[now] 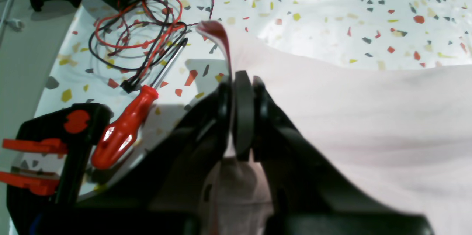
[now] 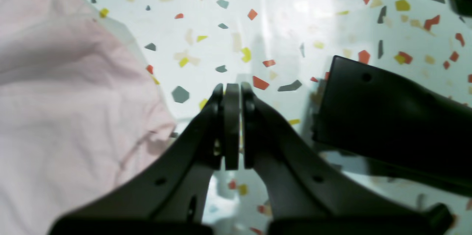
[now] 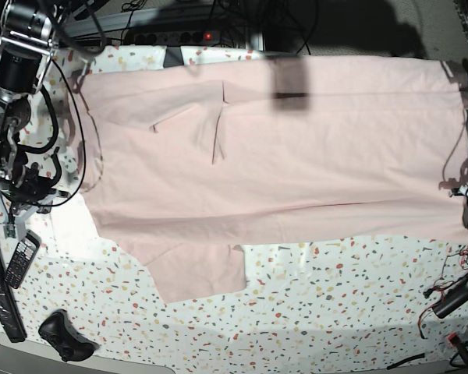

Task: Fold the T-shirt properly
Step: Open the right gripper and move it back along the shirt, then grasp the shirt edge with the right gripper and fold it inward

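The pale pink T-shirt (image 3: 296, 156) lies spread flat across the table, plain side up, with one sleeve pointing toward the front edge. My left gripper (image 1: 239, 76) is shut on the T-shirt's edge (image 1: 368, 124), and a fold of cloth runs up between its fingers. In the base view it sits at the shirt's right end (image 3: 466, 195). My right gripper (image 2: 232, 87) is shut and empty over bare table, just right of the T-shirt's edge (image 2: 55, 98). In the base view it is at the shirt's left end (image 3: 43, 193).
A red-handled screwdriver (image 1: 123, 131), tangled red and black wires (image 1: 140, 32) and a black and orange clamp (image 1: 44, 154) lie beside the left gripper. A black block (image 2: 387, 117) is right of the right gripper. A handset (image 3: 19, 263) and a black controller (image 3: 62, 335) lie front left.
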`<state>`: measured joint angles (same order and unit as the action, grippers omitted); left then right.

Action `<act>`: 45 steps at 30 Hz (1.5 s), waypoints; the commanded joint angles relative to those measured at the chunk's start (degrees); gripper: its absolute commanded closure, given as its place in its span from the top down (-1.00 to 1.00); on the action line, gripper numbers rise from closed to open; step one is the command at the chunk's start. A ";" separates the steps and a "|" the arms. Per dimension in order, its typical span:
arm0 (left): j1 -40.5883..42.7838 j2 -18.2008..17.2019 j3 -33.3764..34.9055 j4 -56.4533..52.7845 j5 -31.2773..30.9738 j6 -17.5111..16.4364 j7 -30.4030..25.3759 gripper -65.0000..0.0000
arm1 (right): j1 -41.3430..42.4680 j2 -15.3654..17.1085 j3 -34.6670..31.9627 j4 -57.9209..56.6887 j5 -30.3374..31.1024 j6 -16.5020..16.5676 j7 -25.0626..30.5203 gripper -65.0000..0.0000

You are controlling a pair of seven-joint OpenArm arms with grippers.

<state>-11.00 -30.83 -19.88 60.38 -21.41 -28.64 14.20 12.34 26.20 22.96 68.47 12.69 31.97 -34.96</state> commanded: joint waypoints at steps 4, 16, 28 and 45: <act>-1.38 -1.53 -0.44 1.11 -0.74 0.39 -1.42 -1.00 | 3.10 1.18 0.26 1.07 7.41 0.63 1.84 -0.81; -1.38 -1.40 -0.44 1.11 -0.74 0.39 -0.48 -1.00 | 15.61 1.09 -6.60 -2.78 10.29 0.63 -6.14 -0.05; -1.38 -1.40 -0.44 1.11 -0.74 0.39 -0.50 -1.00 | 32.26 0.57 -17.42 -34.53 4.55 -1.03 -6.64 -0.05; -1.36 -1.42 -0.44 1.11 -0.72 0.39 -0.50 -1.00 | 33.94 -3.69 -17.73 -44.59 -4.46 -0.76 0.50 -0.05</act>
<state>-11.14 -30.83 -19.88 60.38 -21.63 -28.64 15.09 44.31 22.02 5.17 23.14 7.42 30.85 -35.40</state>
